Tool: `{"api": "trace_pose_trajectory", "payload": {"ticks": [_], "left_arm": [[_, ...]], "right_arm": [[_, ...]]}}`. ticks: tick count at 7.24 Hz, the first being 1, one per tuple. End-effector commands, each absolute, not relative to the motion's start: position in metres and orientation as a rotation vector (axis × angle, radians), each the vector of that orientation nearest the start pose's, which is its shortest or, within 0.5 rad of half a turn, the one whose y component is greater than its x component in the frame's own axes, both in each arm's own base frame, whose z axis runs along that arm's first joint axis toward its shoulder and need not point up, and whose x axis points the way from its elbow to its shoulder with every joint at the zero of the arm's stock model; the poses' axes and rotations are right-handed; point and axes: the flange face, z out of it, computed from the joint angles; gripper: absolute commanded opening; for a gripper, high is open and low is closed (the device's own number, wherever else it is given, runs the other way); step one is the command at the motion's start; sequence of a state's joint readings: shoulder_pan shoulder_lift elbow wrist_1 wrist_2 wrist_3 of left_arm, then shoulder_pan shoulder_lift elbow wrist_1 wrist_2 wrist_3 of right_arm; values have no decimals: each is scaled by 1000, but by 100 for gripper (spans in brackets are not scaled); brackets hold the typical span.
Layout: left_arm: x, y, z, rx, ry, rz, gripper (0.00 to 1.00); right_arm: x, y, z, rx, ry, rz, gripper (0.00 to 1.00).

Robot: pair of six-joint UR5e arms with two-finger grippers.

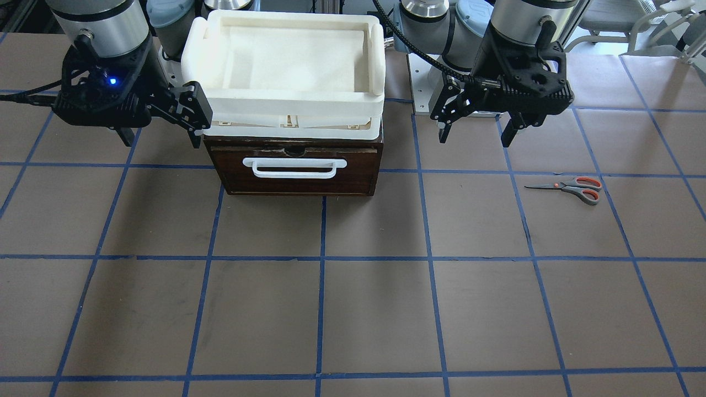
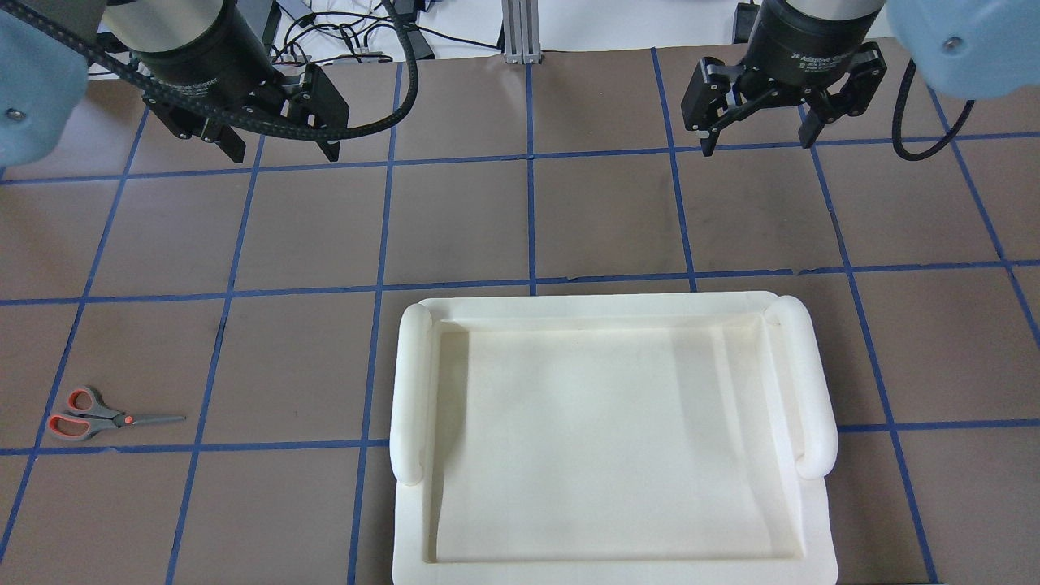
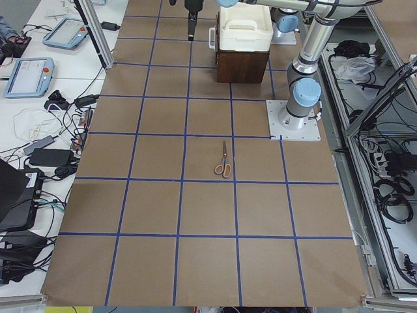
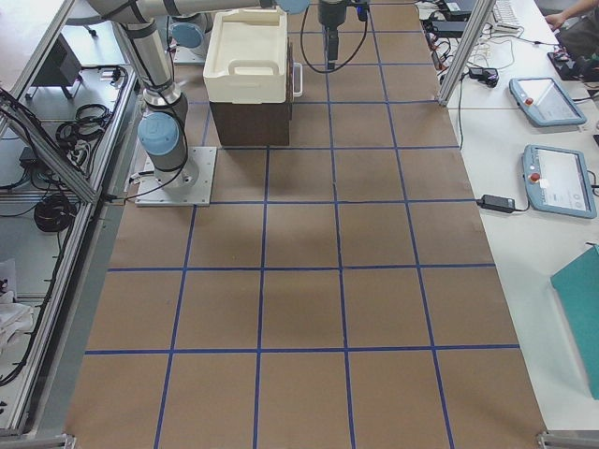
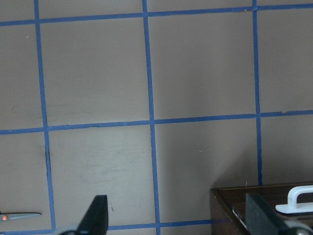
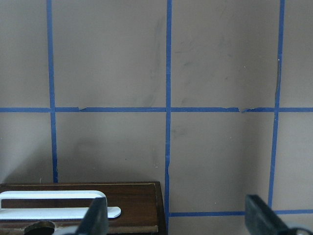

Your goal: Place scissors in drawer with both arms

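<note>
Two grippers are held above the table (image 1: 353, 309), one on either side of the drawer (image 1: 295, 182), and nothing is gripped by either. The left gripper (image 1: 475, 132) is seen with its jaws spread wide and empty. The right gripper (image 1: 161, 135) is likewise spread and empty, close beside the cream tray (image 1: 376, 66) that is stacked on top of the drawer unit. The drawer is shut, and its white loop handle (image 1: 294, 167) is turned away from the robot.

The scissors (image 1: 573, 188) are found lying flat and closed on the table on the robot's left side, well apart from the drawer and not beneath the left gripper. In the left wrist view only the blades and the orange pivot are caught at the lower left edge. The blades are pointed toward the drawer's side and the handle loops away from it.

The scissors are judged to be light and stiff, with slim metal blades that are likely slippery and too thin to be pinched securely. Little height is offered to the fingers, since the scissors lie flat. A hold is best taken across the thicker plastic shanks just behind the orange pivot, where the weight should be roughly balanced. The white loop is judged the place to be taken by the right gripper.
</note>
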State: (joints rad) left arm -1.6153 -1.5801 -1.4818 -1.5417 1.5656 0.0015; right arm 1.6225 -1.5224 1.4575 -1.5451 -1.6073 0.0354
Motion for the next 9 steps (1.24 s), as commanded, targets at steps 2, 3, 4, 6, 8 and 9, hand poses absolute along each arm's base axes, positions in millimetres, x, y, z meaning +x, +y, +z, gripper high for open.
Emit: {"api": "trace_pose_trajectory", "payload": {"ticks": [2, 3, 4, 6, 8, 9], "left_arm": [[-156, -498, 531, 73, 3143, -171, 100], [-156, -498, 531, 73, 3142, -171, 100], [-156, -498, 531, 75, 3144, -171, 100], [-156, -498, 525, 75, 3142, -147, 100], [-152, -491, 516, 108, 3134, -137, 100], [-146, -492, 510, 262, 3119, -105, 100]], "right_arm": [[154, -508, 514, -40, 3178, -56, 100], [155, -509, 514, -19, 3170, -67, 100], [154, -514, 520, -46, 3171, -154, 100], [156, -517, 513, -19, 3171, -144, 100], [159, -518, 509, 309, 3145, -133, 100], [162, -522, 502, 470, 3121, -110, 100]]}}
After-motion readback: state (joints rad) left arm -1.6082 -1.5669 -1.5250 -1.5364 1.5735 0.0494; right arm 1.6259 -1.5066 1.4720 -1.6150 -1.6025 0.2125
